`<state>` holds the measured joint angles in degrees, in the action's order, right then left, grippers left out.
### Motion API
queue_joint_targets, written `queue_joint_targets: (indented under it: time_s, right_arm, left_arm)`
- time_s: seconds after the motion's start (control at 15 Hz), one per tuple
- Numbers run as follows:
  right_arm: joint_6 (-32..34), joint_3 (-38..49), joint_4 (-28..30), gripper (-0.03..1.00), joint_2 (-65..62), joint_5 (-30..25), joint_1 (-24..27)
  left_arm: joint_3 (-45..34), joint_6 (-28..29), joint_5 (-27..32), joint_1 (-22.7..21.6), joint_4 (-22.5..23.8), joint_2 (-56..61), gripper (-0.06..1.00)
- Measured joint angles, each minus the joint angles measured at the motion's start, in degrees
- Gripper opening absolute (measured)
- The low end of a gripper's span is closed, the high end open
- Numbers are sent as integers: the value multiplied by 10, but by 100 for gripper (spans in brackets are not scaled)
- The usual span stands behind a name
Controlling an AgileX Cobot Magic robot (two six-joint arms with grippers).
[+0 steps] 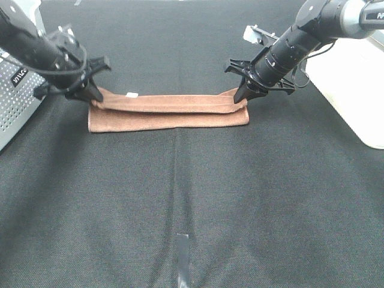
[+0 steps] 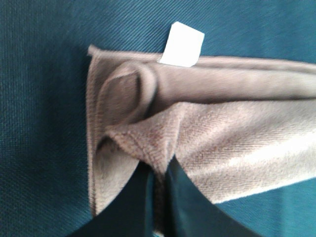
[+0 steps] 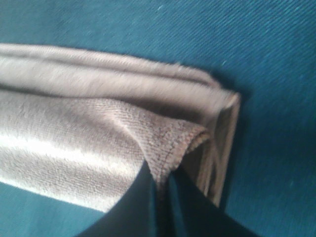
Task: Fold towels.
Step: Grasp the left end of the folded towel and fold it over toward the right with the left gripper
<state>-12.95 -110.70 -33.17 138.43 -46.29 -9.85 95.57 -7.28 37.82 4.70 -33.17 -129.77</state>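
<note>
Currently the black table covering (image 1: 192, 198) carries the towel (image 1: 168, 114) toward its far side. The towel lies as a long, narrow band doubled lengthwise, with an upper layer raised and draped over the lower one.

The left gripper (image 1: 91, 91) stands at the band's left end and the right gripper (image 1: 245, 91) at its right end. Both wrist views show the jaws clenched on cloth, each grasping a hemmed corner of the upper layer.

Findings, by severity:

1. Each hold is shallow, with only the tip of a corner between the fingers. Tension along the span could draw a hem free, dropping that end and skewing the fold.
2. Uneven travel of the two arms would lay the upper layer crooked over the lower, leaving the edges misaligned.
3. At the left end a lower layer curls into a loop just beside the pinch, and it could be pressed in as a wrinkle. Whether the left jaws hold one layer or two cannot be settled from the wrist view.
4. The white tag (image 2: 181, 44) protrudes at the far edge near the left end and may end up exposed.
</note>
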Motion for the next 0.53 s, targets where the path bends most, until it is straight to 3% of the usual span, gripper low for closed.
queue_joint_targets:
  time_s: [0.13,0.2,0.27,0.33,0.4,0.47,0.53]
  right_arm:
    - [0,-2,2,14,2,7,0]
    - [0,-2,3,28,2,13,0]
    - [0,-2,3,28,2,13,0]
    - [0,-3,3,43,2,14,0]
    - [0,-3,3,63,2,14,1]
    - [0,-3,3,70,2,12,1]
    - [0,-3,4,73,1,8,1]
  left_arm:
    - [0,9,-5,0,2,-10,11]
    - [0,13,-6,0,6,-10,22]
    - [0,13,-6,0,6,-10,22]
    - [0,13,-8,0,7,-10,34]
    - [0,13,-10,0,9,-10,61]
    - [0,14,-10,0,9,-10,75]
    - [0,14,-10,0,9,-10,83]
